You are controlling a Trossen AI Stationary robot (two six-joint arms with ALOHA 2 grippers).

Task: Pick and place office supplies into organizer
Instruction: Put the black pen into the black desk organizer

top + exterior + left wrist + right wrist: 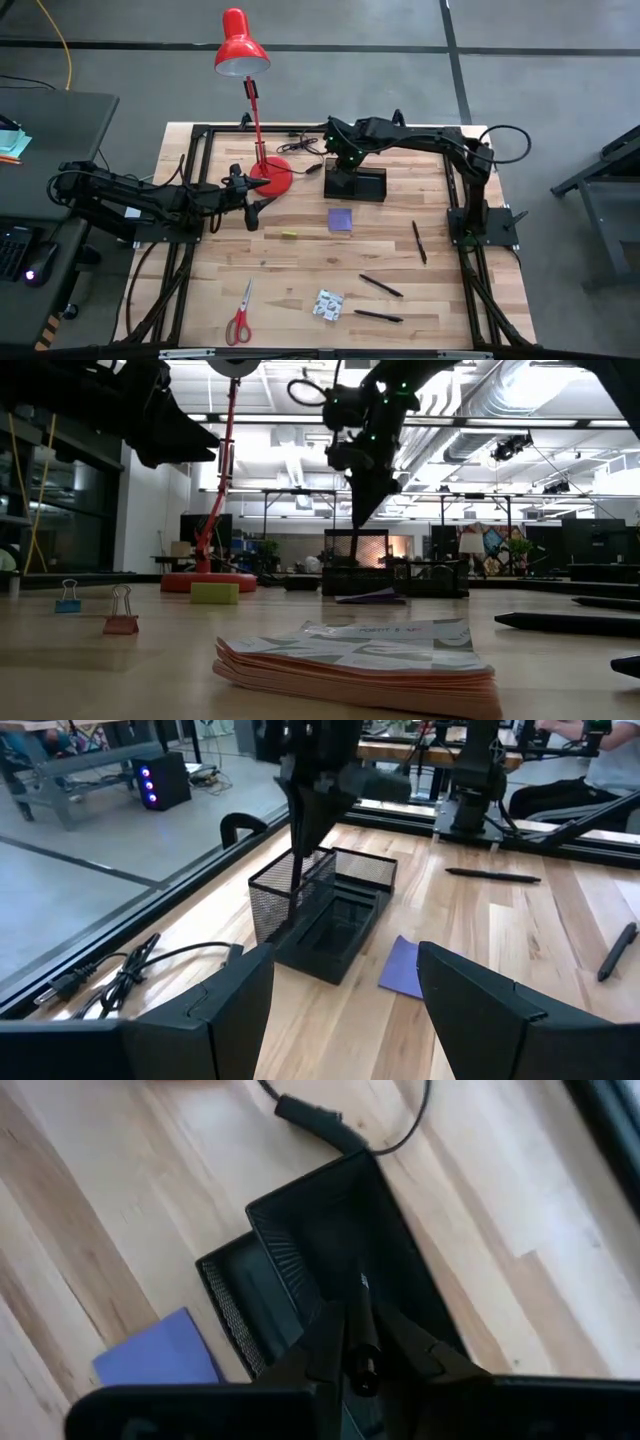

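R gripper hangs over the organizer at the table's far side, clamped on a pen — tip in the tall mesh cup. L gripper waits partly open near the lamp. Still left — three pens, scissors, notepad, packet.

R gripper clamped, L gripper partly open

Red desk lamp at table's far edge; two binder clips nearby; black cable.

hidden: pen lower end inside organizer
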